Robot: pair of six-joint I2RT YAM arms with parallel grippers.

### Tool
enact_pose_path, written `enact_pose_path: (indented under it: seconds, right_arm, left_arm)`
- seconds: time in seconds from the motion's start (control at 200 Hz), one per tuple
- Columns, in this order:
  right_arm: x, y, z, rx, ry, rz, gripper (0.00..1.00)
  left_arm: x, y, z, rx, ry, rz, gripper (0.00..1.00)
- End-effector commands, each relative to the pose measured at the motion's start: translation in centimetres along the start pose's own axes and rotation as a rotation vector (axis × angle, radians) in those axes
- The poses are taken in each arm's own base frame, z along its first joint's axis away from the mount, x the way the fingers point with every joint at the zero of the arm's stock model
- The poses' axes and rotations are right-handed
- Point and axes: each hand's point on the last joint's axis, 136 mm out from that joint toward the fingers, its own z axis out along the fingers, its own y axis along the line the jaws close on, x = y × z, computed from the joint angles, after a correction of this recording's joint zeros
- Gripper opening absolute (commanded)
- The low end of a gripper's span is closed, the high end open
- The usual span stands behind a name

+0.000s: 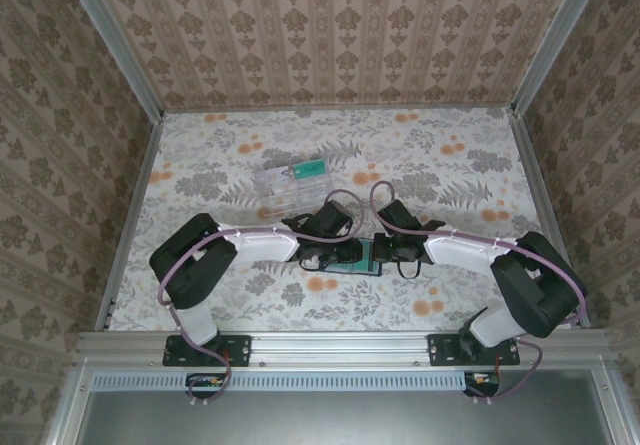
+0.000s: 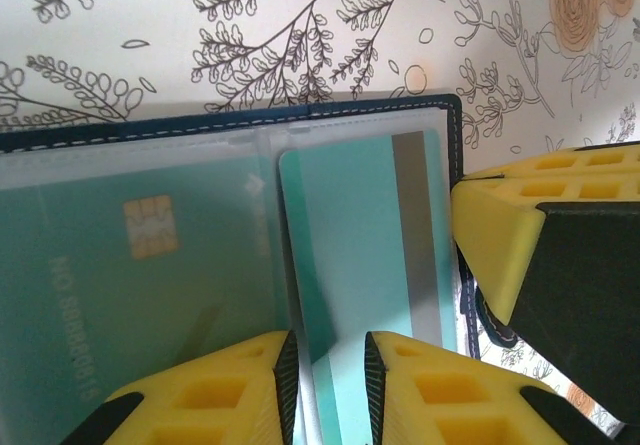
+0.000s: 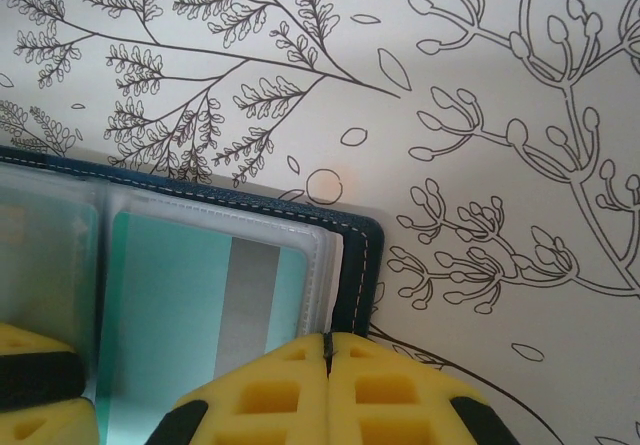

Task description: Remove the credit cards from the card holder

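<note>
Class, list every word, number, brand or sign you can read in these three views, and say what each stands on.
"NO" followed by a row of digits, sideways, on the teal plastic card with the gold chip: the digits are too blurred to read surely.
small pale logo on the same card: unreadable.
teal card with the grey stripe: no text shows.
clear plastic box: too small to read anything.

Arms converge mid-tabletop [image 1: 460,165]: left pincer [image 2: 330,360] & right pincer [image 3: 328,350] sit just beside each other over card holder [image 3: 355,265], no passage btwn them. Clear box [image 1: 291,184] blocks back-left approach. Back-right & far-left tabletop open.
</note>
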Motion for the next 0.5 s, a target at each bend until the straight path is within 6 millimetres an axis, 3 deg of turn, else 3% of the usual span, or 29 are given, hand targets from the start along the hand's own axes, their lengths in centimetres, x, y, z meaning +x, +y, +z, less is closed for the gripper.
enact_pose_path:
  seconds: [0.0,0.255,0.305,0.495]
  right_arm:
    - [1.1,-0.2,0.4,0.004,0.031,-0.011,0.05]
    - [1.1,-0.1,0.4,0.003,0.030,-0.012,0.05]
    - [1.1,-0.1,0.4,0.004,0.031,-0.011,0.05]
    - [1.2,0.2,0.6,-0.007,0.034,-0.011,0.05]
  left_arm:
    - [1.0,1.6,0.6,-0.056,0.053,-0.023,0.28]
    - [1.1,1.0,0.8,-0.025,0.061,-0.019,0.27]
    - [1.1,0.7,0.8,-0.011,0.061,-0.019,0.22]
    - [0.9,0.5,0.7,0.013,0.054,-0.036,0.18]
